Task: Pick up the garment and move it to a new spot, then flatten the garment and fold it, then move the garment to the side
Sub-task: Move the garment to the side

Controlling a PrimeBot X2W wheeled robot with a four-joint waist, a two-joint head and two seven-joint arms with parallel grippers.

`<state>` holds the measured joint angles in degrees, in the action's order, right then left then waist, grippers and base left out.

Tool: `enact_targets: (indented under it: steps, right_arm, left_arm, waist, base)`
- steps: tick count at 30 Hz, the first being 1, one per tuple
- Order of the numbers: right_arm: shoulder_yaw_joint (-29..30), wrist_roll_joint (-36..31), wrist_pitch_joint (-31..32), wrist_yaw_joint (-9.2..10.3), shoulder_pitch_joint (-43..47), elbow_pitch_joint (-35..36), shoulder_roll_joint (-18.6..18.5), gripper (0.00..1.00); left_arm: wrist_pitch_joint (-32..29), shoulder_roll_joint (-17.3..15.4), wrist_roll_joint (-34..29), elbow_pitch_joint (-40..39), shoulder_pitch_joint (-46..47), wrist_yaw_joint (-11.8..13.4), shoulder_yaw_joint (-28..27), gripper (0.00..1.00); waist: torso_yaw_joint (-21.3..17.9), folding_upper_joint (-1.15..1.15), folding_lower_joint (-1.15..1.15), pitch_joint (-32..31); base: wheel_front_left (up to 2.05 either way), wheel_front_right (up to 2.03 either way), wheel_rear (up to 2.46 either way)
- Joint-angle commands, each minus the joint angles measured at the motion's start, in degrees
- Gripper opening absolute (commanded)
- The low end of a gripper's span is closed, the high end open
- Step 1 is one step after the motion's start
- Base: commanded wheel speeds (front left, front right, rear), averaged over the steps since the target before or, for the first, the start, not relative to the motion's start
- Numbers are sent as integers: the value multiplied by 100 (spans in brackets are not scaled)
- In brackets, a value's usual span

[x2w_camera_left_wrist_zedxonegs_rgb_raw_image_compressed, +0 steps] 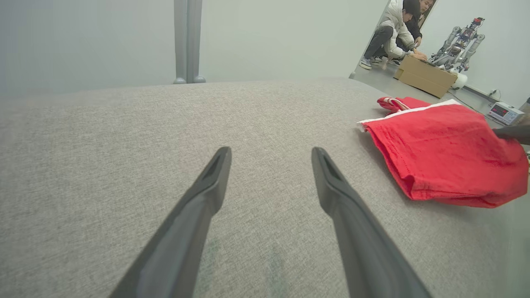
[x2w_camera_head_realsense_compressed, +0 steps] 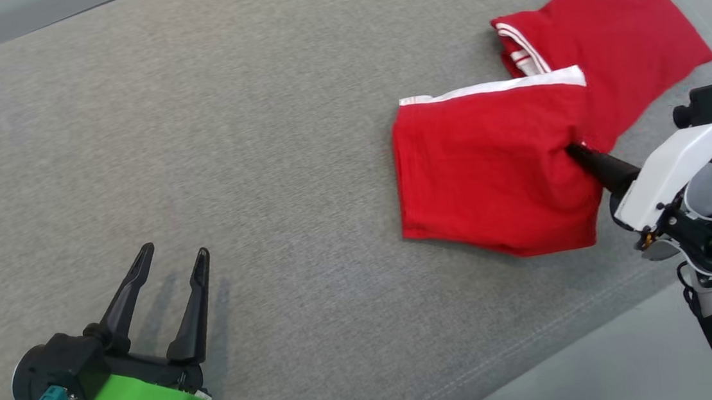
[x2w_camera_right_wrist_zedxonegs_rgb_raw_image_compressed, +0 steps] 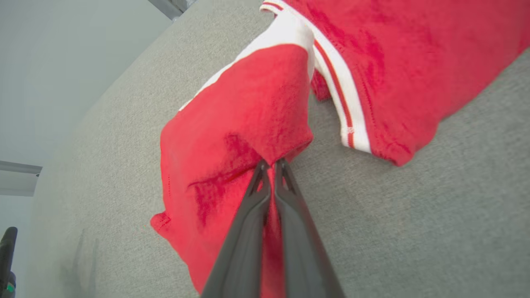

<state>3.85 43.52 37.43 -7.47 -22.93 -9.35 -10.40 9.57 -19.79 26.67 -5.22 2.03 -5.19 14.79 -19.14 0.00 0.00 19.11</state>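
At the lower left of the head view, the robot's left gripper (x2w_camera_head_realsense_compressed: 175, 249) hovers just above a grey cloth-covered surface (x2w_camera_head_realsense_compressed: 298, 128). Its two dark fingers are spread wide and hold nothing. The left wrist view looks along those parted fingers across bare grey cloth, with a pale post (x2w_camera_left_wrist_zedxonegs_rgb_raw_image_compressed: 188, 41) standing beyond the far edge.

The middle of the surface lies bare. To the right, near the surface's right-hand edge and well apart from the left gripper, lies the red garment (x2w_camera_head_realsense_compressed: 488, 169), trimmed in white. It is folded over on itself. A broad red panel with a white band along its top edge lies nearest the robot. A second, separate red garment lies up and to the right, with a red-and-white striped hem showing at the fold.

At the first garment's right side, the right gripper (x2w_camera_head_realsense_compressed: 574, 150) has its fingers pressed together on a fold of the red cloth. The right wrist view shows the closed fingertips pinching the cloth's edge, the fabric bunched and creased around them.

In the background at the upper right of the left wrist view, two people (x2w_camera_left_wrist_zedxonegs_rgb_raw_image_compressed: 393, 29) crouch beside a cardboard box (x2w_camera_left_wrist_zedxonegs_rgb_raw_image_compressed: 424, 74) on the floor, near another robot (x2w_camera_left_wrist_zedxonegs_rgb_raw_image_compressed: 459, 41).
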Motion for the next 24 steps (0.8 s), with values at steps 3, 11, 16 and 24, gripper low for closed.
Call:
enact_targets:
  steps: [3,11,16,24]
  right_arm:
    - [101,-203,31,-3,-235,19,-80,0]
    - [272,-803,509,-2,-1283,-2,-527,0]
    - [613,-1083,1100,-2,-1723,-95,-1019,0]
    - [1370,-1775,1405,-2,-1744,-439,-1532,0]
  left_arm:
    - [-43,-86,35,-24,78,-8,-8,100]
    - [-52,-87,77,-48,175,44,-17,100]
    - [36,-27,131,59,210,49,0,100]
    - [174,33,216,234,259,13,50,100]
  waist:
    - [-210,0,0,229]
    - [261,0,0,404]
    - [655,0,0,436]
    - [1059,0,0,515]
  base:
    - [0,0,0]
    - [0,0,0]
    - [0,0,0]
    - [0,0,0]
